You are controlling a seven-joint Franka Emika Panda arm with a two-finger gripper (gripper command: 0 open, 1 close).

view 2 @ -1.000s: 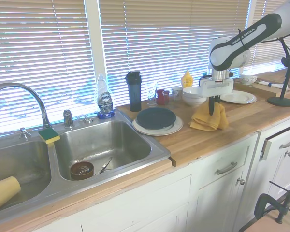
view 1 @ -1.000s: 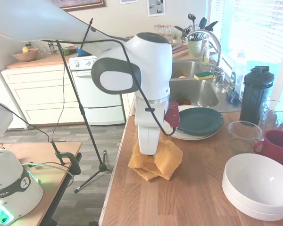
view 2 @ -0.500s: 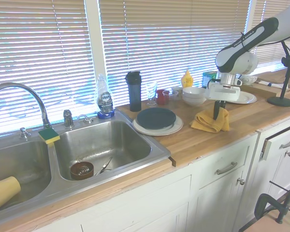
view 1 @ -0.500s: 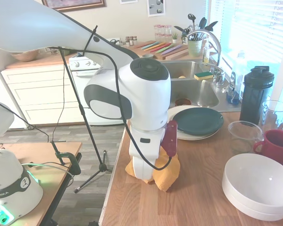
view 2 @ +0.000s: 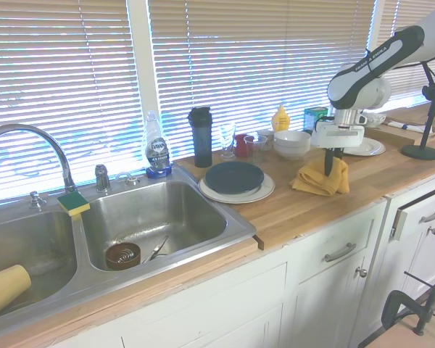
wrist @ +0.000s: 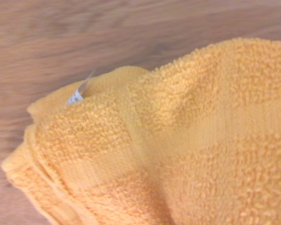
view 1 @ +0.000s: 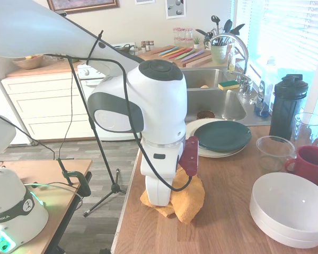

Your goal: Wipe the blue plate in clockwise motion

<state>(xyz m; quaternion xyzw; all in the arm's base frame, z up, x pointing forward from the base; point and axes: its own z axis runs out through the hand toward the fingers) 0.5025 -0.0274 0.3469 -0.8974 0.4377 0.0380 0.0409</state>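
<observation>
The blue plate (view 1: 222,136) (view 2: 234,177) lies on a larger white plate (view 1: 197,126) (view 2: 235,197) on the wooden counter next to the sink. My gripper (view 2: 329,167) points down, well to the side of the plates, and is shut on a bunched orange towel (view 1: 180,200) (view 2: 320,179). The towel hangs from the fingers, and its lower folds are at the counter top. In the first exterior view the white wrist hides the fingers. Towel (wrist: 178,150) fills the wrist view over bare wood. No part of the towel touches the blue plate.
Stacked white bowls (view 1: 291,209) (view 2: 291,143), a red mug (view 1: 312,163), a clear glass bowl (view 1: 274,151) and a black shaker bottle (view 1: 287,106) stand along the window side. The steel sink (view 2: 152,217) is beyond the plates. Another white plate (view 2: 359,146) lies behind the gripper.
The arm has carried the towel farther from the blue plate along the counter. The plates have not moved.
</observation>
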